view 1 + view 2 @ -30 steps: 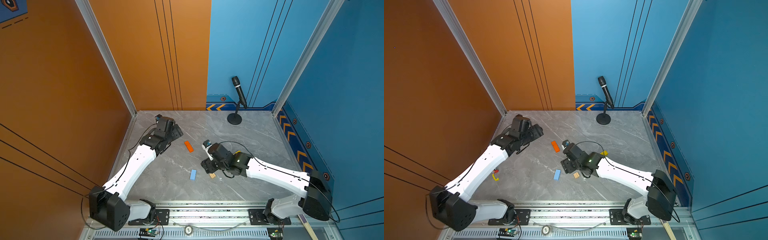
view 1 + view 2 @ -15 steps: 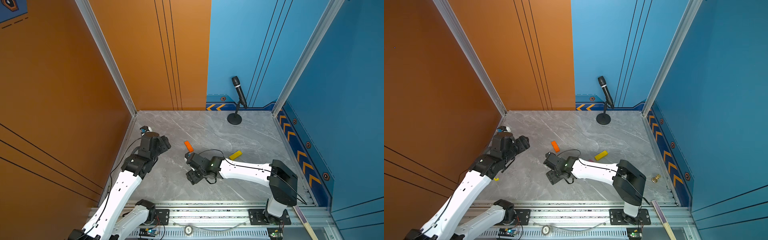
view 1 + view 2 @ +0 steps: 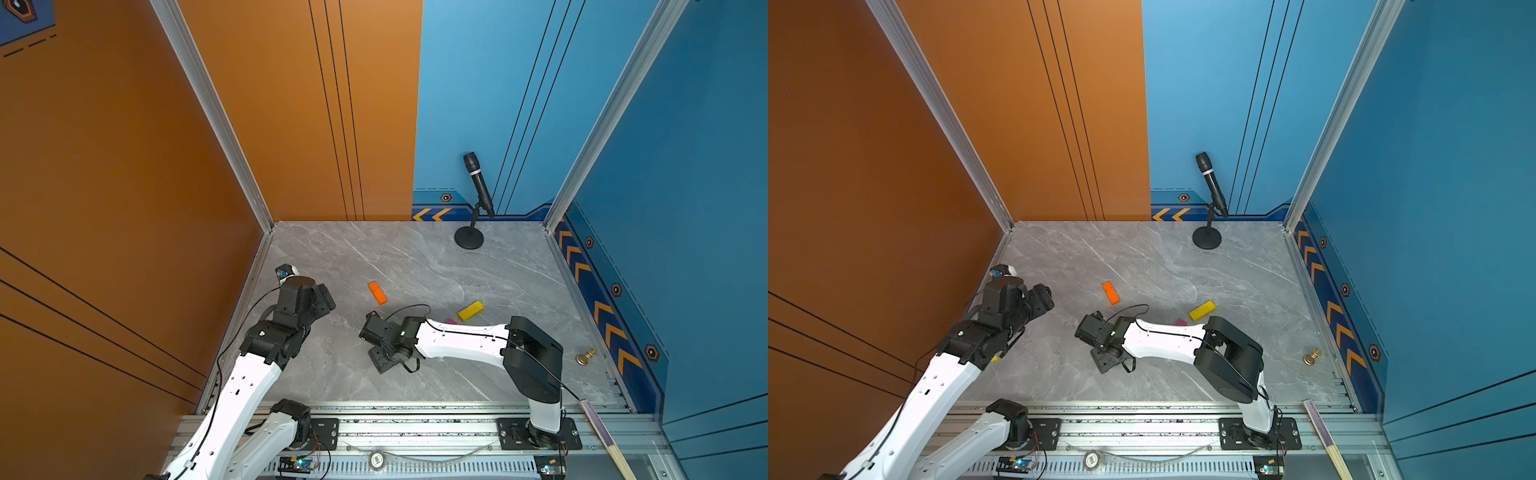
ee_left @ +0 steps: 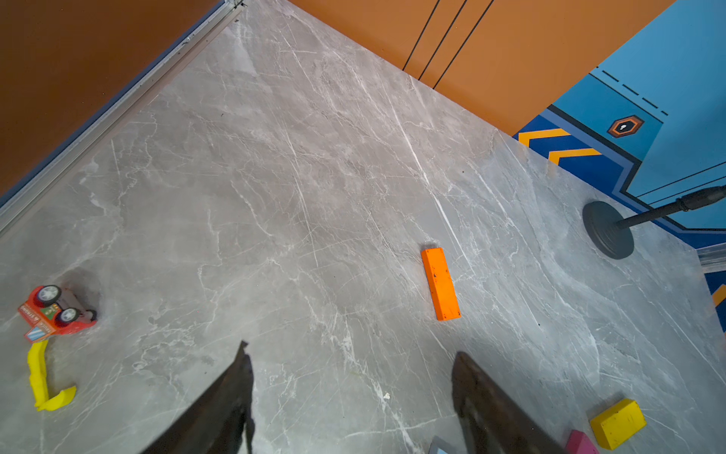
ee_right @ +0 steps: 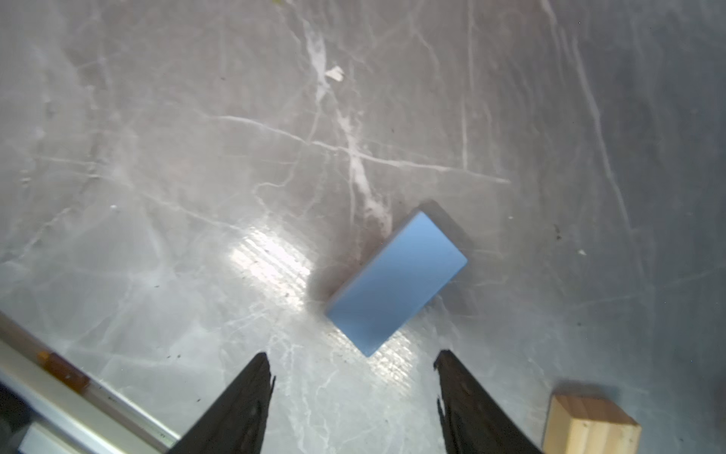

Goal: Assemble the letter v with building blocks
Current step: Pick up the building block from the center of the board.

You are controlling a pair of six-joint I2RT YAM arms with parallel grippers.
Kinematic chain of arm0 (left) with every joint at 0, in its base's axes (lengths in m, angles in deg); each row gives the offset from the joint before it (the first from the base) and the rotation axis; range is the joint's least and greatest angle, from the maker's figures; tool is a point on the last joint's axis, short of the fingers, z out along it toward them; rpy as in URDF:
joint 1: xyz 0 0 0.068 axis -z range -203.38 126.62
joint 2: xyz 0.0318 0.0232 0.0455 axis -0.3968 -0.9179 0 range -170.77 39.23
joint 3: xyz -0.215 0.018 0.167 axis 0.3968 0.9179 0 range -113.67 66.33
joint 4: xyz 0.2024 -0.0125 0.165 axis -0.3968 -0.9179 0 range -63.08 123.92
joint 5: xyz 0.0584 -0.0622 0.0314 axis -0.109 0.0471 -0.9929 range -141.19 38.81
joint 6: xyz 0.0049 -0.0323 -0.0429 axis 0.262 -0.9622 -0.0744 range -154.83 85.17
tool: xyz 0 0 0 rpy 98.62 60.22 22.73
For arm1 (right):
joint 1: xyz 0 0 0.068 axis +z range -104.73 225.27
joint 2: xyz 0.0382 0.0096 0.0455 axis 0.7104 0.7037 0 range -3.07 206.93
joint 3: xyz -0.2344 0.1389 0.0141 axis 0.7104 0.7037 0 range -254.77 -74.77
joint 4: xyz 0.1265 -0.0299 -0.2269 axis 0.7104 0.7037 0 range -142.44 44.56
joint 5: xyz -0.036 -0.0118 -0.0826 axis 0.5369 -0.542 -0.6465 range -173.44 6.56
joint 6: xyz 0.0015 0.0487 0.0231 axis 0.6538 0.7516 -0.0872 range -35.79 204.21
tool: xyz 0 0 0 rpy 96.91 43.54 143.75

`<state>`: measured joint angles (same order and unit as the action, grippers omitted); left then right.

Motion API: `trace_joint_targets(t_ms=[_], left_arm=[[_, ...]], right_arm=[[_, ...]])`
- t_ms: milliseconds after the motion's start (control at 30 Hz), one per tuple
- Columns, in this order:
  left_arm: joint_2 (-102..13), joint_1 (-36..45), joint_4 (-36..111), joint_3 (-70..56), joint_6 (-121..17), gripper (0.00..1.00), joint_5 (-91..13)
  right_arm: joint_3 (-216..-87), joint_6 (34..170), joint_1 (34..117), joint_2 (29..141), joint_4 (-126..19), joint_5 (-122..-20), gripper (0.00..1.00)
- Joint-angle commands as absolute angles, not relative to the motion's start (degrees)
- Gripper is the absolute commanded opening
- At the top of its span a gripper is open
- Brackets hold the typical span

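1. Count: five building blocks, one of each colour: orange block [image 3: 377,292], yellow block [image 3: 471,311], pink block [image 3: 451,321], light blue block [image 5: 396,283], wood block [image 5: 589,426].
2. All are flat rectangular slabs lying on the grey marble table [image 3: 374,249]. Orange and yellow are long, light blue is shorter, and wood is small and squarish.
3. Layout: none are end to end. Orange sits alone mid-table, well apart from the rest. Yellow is right of centre with pink just beside its near end; pink is partly hidden by the right arm.
4. Light blue and wood show in the right wrist view, with a corner of light blue also in the left wrist view. They lie apart from each other, under the right gripper [image 5: 353,359].
5. Right gripper: fingers apart and empty, with light blue just ahead of the tips, not between them.
6. Left gripper [image 4: 349,350]: fingers apart and empty, over bare table near the left wall.
7. Others, one each: toy truck [image 4: 55,310] by the left wall, microphone [image 3: 478,183] on its stand at the back, brass knob [image 3: 586,356] far right.
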<state>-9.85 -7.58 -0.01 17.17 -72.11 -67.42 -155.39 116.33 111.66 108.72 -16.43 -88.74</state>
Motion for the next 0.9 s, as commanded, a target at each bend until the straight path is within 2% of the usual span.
trace_joint_targets(t_ms=[0, 533, 733, 867], left_arm=[[-9.3, -8.2, -1.0, 17.5, -71.1, 0.8, -68.4], [-8.6, -8.7, -0.9, 19.8, -71.9, 0.8, -67.9], [-8.3, -9.1, -0.9, 19.9, -71.7, 0.8, -67.9], [-8.2, -9.5, -0.9, 20.0, -71.4, 0.8, -67.8]], right_arm=[[-158.4, 119.7, 111.1, 110.4, -13.8, -91.9, 0.67], [-164.0, 126.1, 108.4, 115.4, -11.0, -92.5, 0.65], [-164.9, 126.8, 108.4, 118.4, -9.7, -91.8, 0.58], [-165.5, 127.1, 108.5, 119.0, -7.8, -92.0, 0.58]])
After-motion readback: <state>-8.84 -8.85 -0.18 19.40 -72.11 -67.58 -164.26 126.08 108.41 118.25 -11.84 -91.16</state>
